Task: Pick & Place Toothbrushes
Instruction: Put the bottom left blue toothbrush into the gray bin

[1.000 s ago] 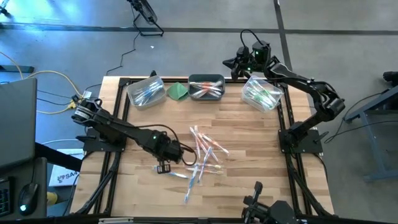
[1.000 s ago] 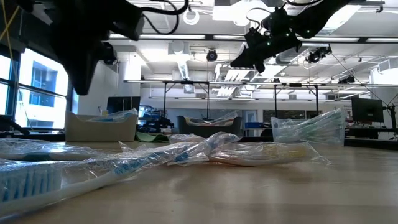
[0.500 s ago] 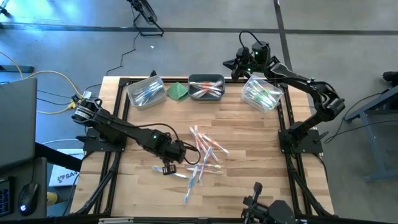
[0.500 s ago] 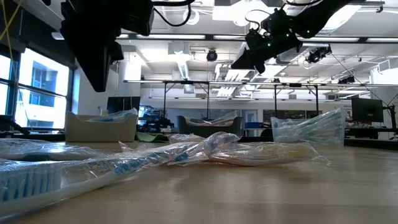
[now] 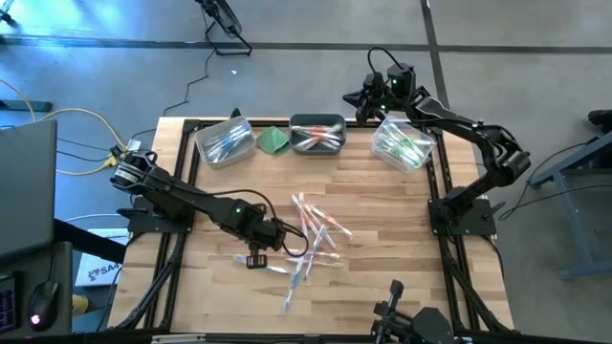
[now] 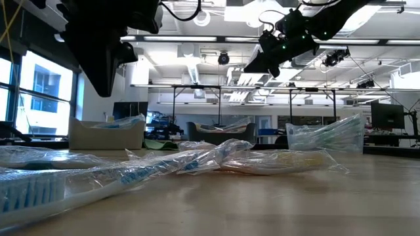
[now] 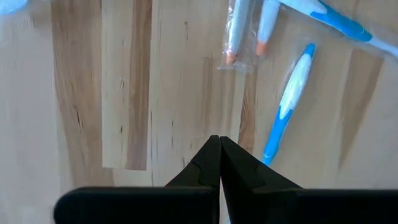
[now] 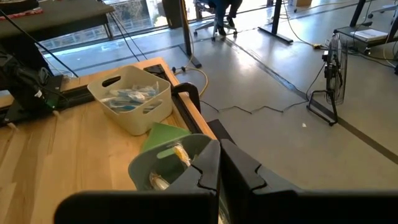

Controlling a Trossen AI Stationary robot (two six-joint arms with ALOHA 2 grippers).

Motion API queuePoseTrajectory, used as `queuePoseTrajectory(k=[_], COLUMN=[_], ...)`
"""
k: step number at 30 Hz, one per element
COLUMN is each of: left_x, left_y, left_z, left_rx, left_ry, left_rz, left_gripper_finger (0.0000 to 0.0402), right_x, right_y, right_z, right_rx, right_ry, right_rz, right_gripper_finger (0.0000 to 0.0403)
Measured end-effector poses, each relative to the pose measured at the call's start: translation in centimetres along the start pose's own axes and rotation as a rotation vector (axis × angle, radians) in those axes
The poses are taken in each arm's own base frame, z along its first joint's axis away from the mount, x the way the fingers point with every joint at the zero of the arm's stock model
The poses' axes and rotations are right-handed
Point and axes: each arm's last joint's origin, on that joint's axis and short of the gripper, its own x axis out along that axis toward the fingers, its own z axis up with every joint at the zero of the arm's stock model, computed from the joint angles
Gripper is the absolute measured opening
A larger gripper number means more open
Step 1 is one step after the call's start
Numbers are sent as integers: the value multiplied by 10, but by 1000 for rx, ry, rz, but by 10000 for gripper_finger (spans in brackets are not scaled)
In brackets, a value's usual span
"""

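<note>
Several toothbrushes [image 5: 311, 239], pale sticks in clear wrappers with blue or pink-orange parts, lie scattered flat on the table's middle; they also show in the low view [image 6: 197, 160]. My left gripper [image 5: 255, 258] hovers shut and empty over the left edge of the pile. Its wrist view shows its shut fingers [image 7: 219, 149] near a blue toothbrush [image 7: 286, 112] and a pink-orange wrapped pair [image 7: 245, 31]. My right gripper [image 5: 368, 96] waits shut and empty, high above the far edge near the grey bin [image 8: 168, 165].
Three bins holding toothbrushes stand along the far edge: a clear one at left [image 5: 225, 141], a grey one in the middle [image 5: 317, 134], a clear one at right [image 5: 402, 143]. A folded green cloth [image 5: 274, 139] lies between the left and middle bins.
My left gripper has moved a little toward the table's right edge, toward the toothbrush pile, staying shut. The toothbrushes have not moved.
</note>
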Motion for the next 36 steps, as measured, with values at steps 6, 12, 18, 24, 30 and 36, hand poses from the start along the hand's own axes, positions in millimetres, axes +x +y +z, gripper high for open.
queuePoseTrajectory(k=[6, 12, 18, 24, 30, 36], left_x=[0, 5, 18, 35, 38, 39], left_y=[0, 0, -13, -42, -54, -56], left_z=[0, -1, -1, -6, -2, 3], left_rx=[92, 101, 130, 240, 197, 78], left_ry=[1, 28, 76, 134, 101, 62], left_rz=[1, 9, -33, -67, -79, -95], left_gripper_finger=[0, 0, 0, 0, 0, 0], right_x=[0, 0, 0, -1, -1, -1], right_y=[0, 0, 1, 1, 2, 2], right_z=[-1, -3, -9, -12, -13, -13], right_rx=[3, 25, 43, 34, 39, 38], right_ry=[5, 33, 83, 115, 123, 126], right_rz=[0, 0, 3, 2, 2, 2], right_gripper_finger=[3, 4, 4, 3, 3, 4])
